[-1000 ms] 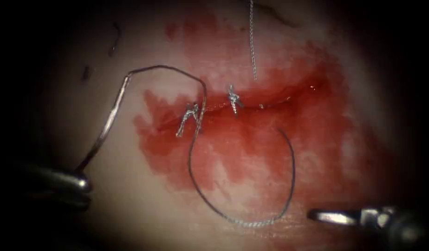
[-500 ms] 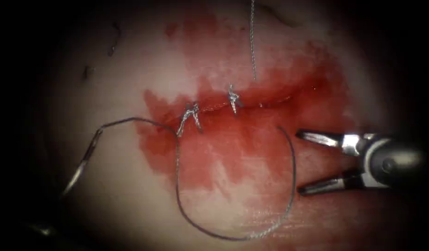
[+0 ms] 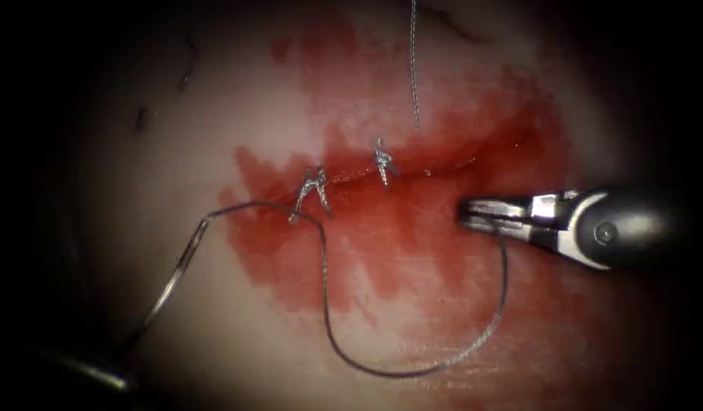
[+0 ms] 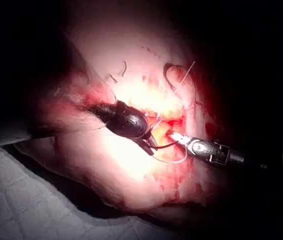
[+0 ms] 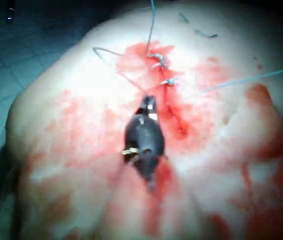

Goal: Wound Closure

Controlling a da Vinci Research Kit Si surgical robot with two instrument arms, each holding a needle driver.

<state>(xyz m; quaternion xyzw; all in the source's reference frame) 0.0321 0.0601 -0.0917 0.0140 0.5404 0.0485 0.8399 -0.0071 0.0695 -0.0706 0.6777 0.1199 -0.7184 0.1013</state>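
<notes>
The thin, floppy thread (image 3: 412,371) is pinched in the right hand (image 3: 473,215) at middle right; the stiff needle (image 3: 173,278) is held by the left hand (image 3: 100,374) at lower left — out of the tissue (image 3: 214,152).

No readable text, labels, brands, numbers or signs anywhere in these views.
</notes>
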